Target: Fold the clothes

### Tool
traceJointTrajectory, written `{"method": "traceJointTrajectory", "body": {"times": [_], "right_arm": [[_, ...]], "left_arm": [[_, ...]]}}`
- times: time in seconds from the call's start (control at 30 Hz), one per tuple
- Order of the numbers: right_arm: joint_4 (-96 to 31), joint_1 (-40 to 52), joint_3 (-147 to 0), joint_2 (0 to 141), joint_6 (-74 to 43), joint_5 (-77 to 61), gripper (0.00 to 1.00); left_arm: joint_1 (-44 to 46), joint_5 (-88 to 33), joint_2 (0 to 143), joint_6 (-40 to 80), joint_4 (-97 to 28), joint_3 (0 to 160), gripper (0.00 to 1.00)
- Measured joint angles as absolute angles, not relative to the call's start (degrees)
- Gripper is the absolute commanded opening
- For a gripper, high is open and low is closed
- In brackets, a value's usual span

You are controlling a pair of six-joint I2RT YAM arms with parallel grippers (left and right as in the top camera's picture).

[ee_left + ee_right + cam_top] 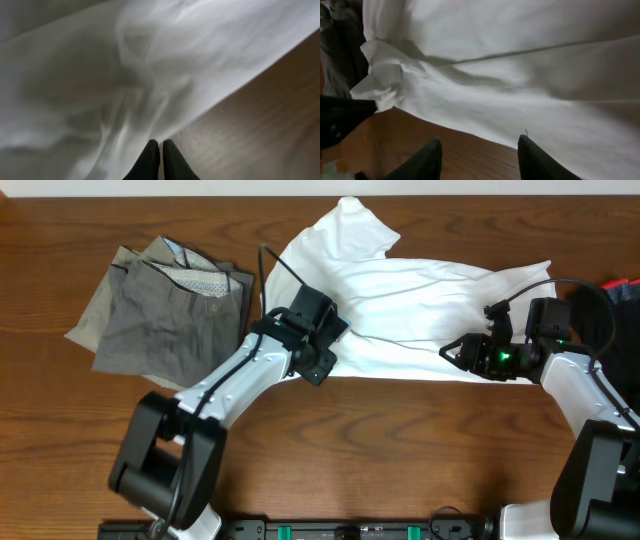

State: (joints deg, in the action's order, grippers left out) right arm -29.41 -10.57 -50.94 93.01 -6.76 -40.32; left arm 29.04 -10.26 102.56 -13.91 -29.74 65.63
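Brown wooden surface (400,440) carries the white T-shirt (400,300), crumpled in the middle, soft and limp, best taken at its near hem, where the left claw (160,150) is closed and seems to pinch it, while the right claw (479,157) hangs half open, empty.

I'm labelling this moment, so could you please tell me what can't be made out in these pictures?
Left gripper: shut at the T-shirt hem; the left wrist view is too blurred to show whether cloth is pinched, and overhead its own wrist hides the grip.
Black garment: overhead, cut off by the right edge.
Dark shape: right wrist view, cut off by the left edge; unidentifiable.
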Motion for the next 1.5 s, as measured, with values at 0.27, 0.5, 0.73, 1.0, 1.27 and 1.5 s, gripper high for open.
{"method": "traceJointTrajectory", "body": {"times": [0.27,0.5,0.73,1.0,1.27,1.5], "right_arm": [[-29.5,-10.6,-50.9,93.0,-6.8,-40.2,0.46],[-29.5,-10.6,-50.9,93.0,-6.8,-40.1,0.46],[-29.6,-10.6,-50.9,93.0,-6.8,-40.1,0.46],[-30.0,-10.6,-50.9,93.0,-6.8,-40.1,0.46],[-31.6,-10.6,-50.9,93.0,-6.9,-39.8,0.51],[-31.3,-10.6,-50.9,93.0,-6.9,-38.9,0.52]], "left_arm": [[29.0,-7.6,106.7,-17.1,-21.8,65.6,0.07],[29.1,-1.8,110.7,-18.4,-16.2,65.6,0.06],[29.0,5.4,110.7,-18.9,-14.8,71.6,0.06],[29.0,7.3,110.7,-19.4,-12.8,75.5,0.06],[29.4,6.3,110.2,-14.6,-30.3,75.6,0.22],[30.8,0.4,109.5,-12.1,-33.3,75.0,0.26]]}}
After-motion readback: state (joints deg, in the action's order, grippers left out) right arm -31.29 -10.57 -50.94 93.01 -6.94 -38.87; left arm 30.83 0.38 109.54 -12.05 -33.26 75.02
